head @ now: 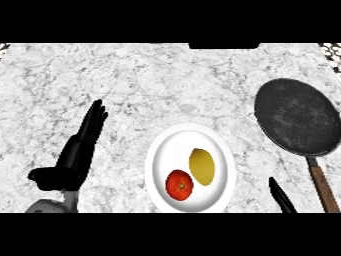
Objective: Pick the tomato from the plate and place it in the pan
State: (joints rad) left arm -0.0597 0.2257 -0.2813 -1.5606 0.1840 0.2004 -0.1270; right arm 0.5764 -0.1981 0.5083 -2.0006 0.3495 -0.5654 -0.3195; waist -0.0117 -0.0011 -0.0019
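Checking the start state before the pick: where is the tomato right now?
In the head view the tomato lies on the white plate, in its lower left part, just beside the lemon. The pan sits to the plate's right.

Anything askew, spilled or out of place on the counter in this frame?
Nothing stands out. The tomato and a lemon lie side by side on the white plate, the pan sits flat with nothing in it, the left hand rests open, and the right hand shows only fingers at the lower edge.
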